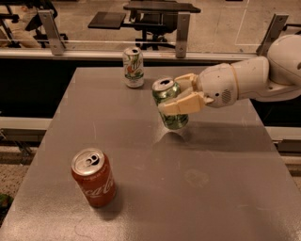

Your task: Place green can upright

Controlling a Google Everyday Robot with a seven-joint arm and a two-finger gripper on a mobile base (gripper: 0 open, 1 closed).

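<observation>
A grey table [225, 188] fills most of the view. A white can [133, 67] with green and red marks stands up straight near the far edge of the table. A red Coca-Cola can [94, 177] stands up straight near the front left, well apart from the other cans. Nothing sits between the cans. Behind the table there is a metal rail [94, 53] and a dark chair [157, 14] on the floor. The white arm [254, 77] comes in from the right. Its gripper [170, 94] is over the middle of the table, and its two tan fingers [186, 104] squeeze the green can [170, 115] from both sides. The green can leans a little, with its silver top up. Its bottom is very near the table, just right of the white can, but I cannot tell if it touches.
</observation>
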